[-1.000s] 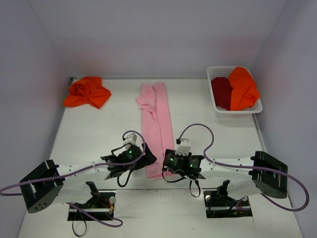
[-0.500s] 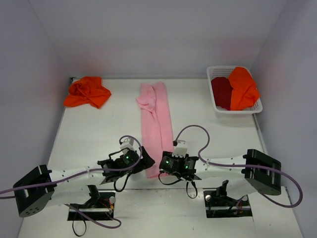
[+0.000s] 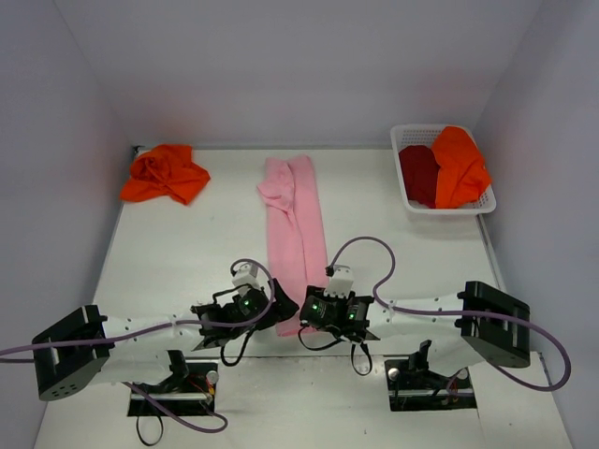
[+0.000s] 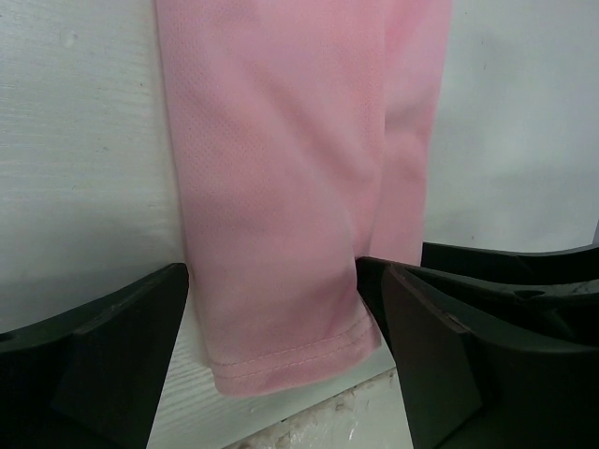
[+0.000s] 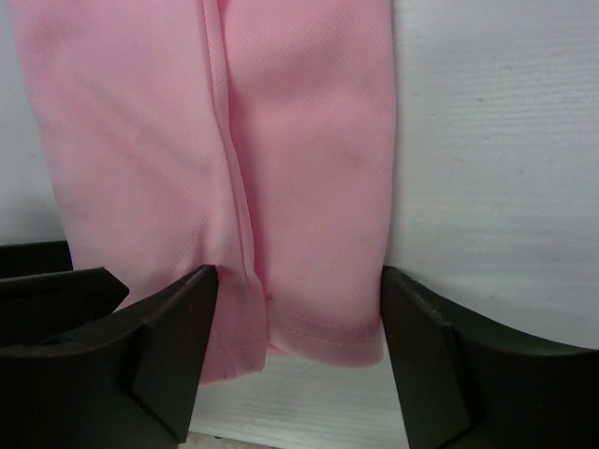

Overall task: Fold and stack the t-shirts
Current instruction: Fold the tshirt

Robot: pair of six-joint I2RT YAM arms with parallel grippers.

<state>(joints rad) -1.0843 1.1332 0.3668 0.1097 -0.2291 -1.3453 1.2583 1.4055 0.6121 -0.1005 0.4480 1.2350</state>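
Note:
The light pink t-shirt point(image 3: 295, 234) lies folded into a long narrow strip down the middle of the table. Its near hem shows in the left wrist view point(image 4: 281, 234) and the right wrist view point(image 5: 281, 187). My left gripper point(image 3: 279, 313) is open, and its fingers point(image 4: 103, 365) straddle the hem's left part point(image 4: 281, 351). My right gripper point(image 3: 313, 314) is open and straddles the hem's right part point(image 5: 295, 341). One orange t-shirt point(image 3: 166, 174) lies crumpled at the back left. A dark red t-shirt point(image 3: 418, 175) and another orange t-shirt point(image 3: 459, 166) sit in the basket.
The white latticed basket point(image 3: 449, 211) stands at the back right by the wall. Purple cables loop over both arms near the shirt's near end. The table's white surface carries on in front of the hem point(image 4: 309, 421).
Both grippers have closed in on the pink shirt's near hem: the left moved right and the right moved left. The shirt has not moved.

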